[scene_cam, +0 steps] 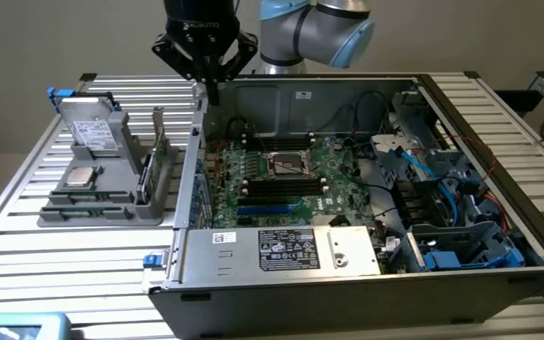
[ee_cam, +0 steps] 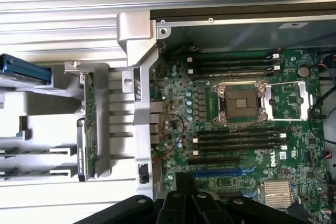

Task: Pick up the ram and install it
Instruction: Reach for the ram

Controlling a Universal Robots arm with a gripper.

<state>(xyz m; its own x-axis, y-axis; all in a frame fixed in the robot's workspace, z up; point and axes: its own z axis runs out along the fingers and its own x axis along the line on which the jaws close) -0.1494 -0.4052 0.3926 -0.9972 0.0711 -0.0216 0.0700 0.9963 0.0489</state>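
Gripper (scene_cam: pixel 212 98) hangs closed and empty over the back corner of the computer case (scene_cam: pixel 253 290). The ram (scene_cam: pixel 81 193) lies in the gray holder (scene_cam: pixel 102 219), well apart, toward the exterior view's left.

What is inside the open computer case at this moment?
A green motherboard with its processor socket and black memory slots, plus a drive cage at the exterior view's right. The labelled metal box covers whatever lies beneath it.
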